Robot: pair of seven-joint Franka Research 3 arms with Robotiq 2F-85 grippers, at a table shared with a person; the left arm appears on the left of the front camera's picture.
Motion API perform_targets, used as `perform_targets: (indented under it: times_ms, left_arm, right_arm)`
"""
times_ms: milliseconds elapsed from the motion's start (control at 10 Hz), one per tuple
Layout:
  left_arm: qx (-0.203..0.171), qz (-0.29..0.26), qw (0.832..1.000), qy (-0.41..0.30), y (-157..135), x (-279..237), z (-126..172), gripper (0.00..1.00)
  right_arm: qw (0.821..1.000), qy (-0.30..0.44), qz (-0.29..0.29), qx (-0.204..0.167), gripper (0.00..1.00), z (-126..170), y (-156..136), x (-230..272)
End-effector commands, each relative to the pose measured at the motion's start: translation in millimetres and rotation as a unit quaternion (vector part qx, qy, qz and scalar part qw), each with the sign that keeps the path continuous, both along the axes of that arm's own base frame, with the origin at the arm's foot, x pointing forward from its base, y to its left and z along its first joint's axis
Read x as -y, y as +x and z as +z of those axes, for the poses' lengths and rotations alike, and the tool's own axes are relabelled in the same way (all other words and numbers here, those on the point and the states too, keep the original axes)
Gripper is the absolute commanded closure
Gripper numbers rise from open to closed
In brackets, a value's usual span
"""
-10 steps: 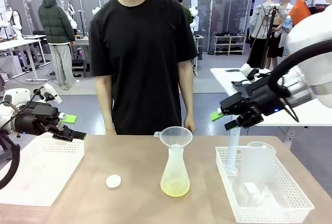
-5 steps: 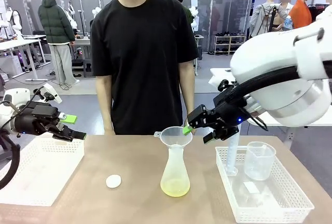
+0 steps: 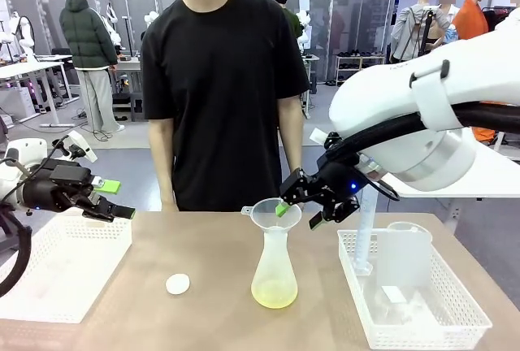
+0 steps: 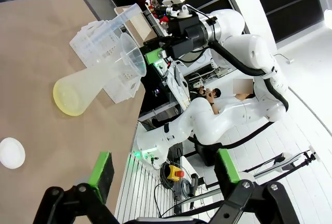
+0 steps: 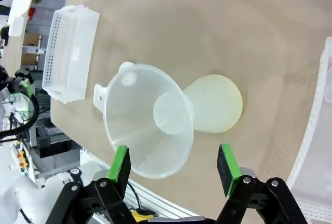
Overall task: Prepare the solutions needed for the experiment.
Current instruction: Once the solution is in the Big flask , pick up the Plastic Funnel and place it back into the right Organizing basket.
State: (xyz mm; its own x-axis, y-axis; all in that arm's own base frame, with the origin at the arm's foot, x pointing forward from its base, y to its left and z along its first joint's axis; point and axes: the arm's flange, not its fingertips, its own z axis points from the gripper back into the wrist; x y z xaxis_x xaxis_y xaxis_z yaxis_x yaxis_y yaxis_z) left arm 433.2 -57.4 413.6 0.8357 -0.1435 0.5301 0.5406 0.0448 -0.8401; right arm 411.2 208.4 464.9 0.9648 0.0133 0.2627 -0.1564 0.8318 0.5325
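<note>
Two tools, both wide open and empty: right tool [image 3: 297,214] [image 5: 174,163], funnel [image 3: 275,213] just ahead, seated in flask [image 3: 274,266] with shallow yellow-green solution [image 3: 274,292]; left tool [image 3: 115,199] [image 4: 161,167], well apart.

Cylinder [image 3: 365,244] top behind right arm [image 3: 422,115]

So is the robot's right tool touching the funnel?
Cannot tell. Front view: a green pad of the right tool overlaps the funnel rim. Right wrist view: the rim lies between its open fingers, near one pad, no clear contact or gap.
</note>
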Motion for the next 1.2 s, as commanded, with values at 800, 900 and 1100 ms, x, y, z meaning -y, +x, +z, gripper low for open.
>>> perform_targets:
  times_ms: [800, 900, 1100]
  left_arm:
    - [0.003, -0.001, 1.0, 0.001, 1.4, 0.8, 2.6, 0.0]
    - [0.003, -0.001, 1.0, 0.001, 1.4, 0.8, 2.6, 0.0]
    - [0.003, -0.001, 1.0, 0.001, 1.4, 0.8, 2.6, 0.0]
  right_arm:
    - [0.999, -0.019, -0.034, -0.03, 0.71, -1.3, 25.2, -9.2]
    - [0.999, -0.021, -0.034, -0.032, 0.81, -1.1, 26.4, -8.4]
    - [0.999, -0.02, -0.034, -0.036, 0.98, -0.5, 26.8, -7.3]
